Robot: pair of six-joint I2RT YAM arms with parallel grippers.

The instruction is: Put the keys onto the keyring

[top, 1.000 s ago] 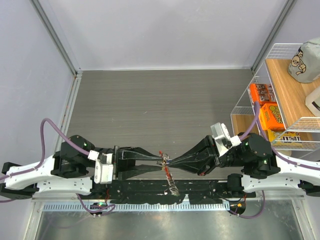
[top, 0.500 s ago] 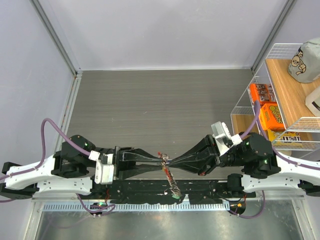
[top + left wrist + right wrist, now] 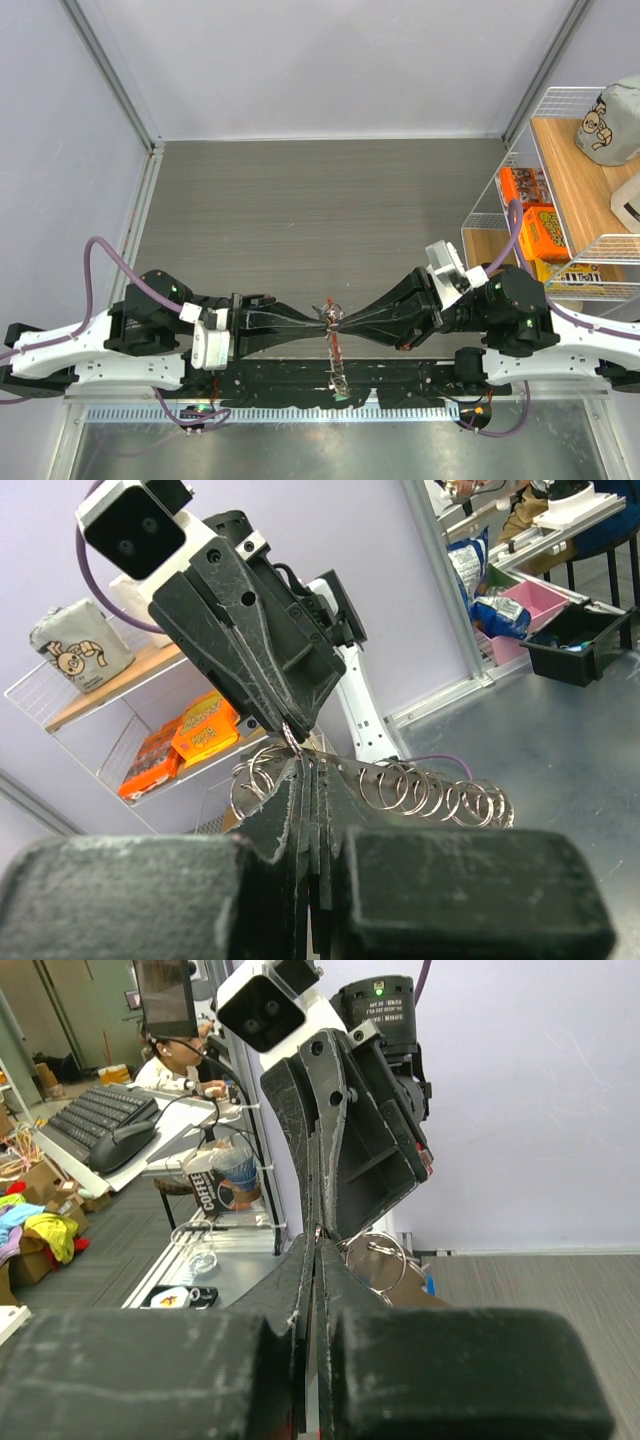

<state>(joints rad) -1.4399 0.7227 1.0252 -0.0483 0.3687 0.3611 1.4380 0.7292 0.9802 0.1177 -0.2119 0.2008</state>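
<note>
1. Black metal mounting plate (image 3: 290, 385), at the near edge of the surface. It carries the two white-and-black arm bases side by side.
2. Thin metal keyring with its silvery chain of linked rings (image 3: 339, 372) (image 3: 420, 790). Its top end sits where the two tools meet, and the chain trails from there toward the near edge, over the mounting plate. The overhead view does not show whether the chain touches the plate.
3. Key with a narrow red plastic tag (image 3: 333, 347), lying along the upper part of the chain, just below the fingertips. Its metal blade is too small to make out.
4. Left tool (image 3: 321, 322) (image 3: 303, 768), reaching in from the left. Its black fingers are pressed together on the ring end of the keyring, with wire loops showing on either side of the tips.
5. Right tool (image 3: 343, 322) (image 3: 318, 1237), reaching in from the right, tip to tip with the left tool. Its fingers are also pressed together, pinching the keyring. One round loop (image 3: 375, 1260) stands just beside the tips.
6. Grey wood-grain surface (image 3: 320, 220), extending behind both tools to the pale back wall.
7. White wire shelf rack (image 3: 520, 130), at the far right, well apart from the tools. It holds orange snack packets (image 3: 540, 232) and, on its wooden top board, a grey cloth bag with a cartoon face (image 3: 610, 125).
</note>
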